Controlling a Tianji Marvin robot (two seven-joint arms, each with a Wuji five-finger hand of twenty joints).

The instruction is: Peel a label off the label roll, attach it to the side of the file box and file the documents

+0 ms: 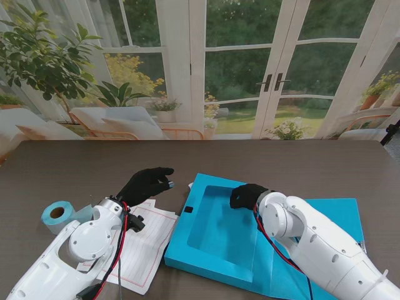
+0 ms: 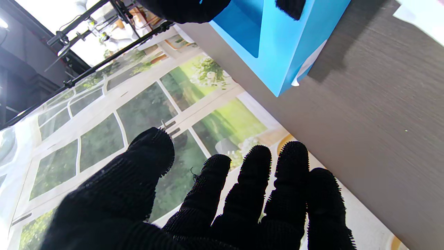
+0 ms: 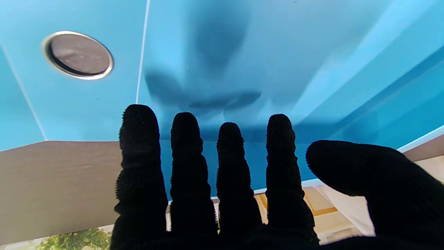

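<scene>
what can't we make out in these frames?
- Label on the file box: left wrist view shows only a white sliver; unclear whether stuck flat.
- Documents: left arm covers part, print too small.
- Label roll: stand view too small to show labels.

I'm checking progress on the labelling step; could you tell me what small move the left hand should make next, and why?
Probably ease the left hand toward the file box's side wall and press there. A white label seems only partly stuck, its lower corner curling, while this open hand hovers beside the box and the right hand rests inside it.
</scene>
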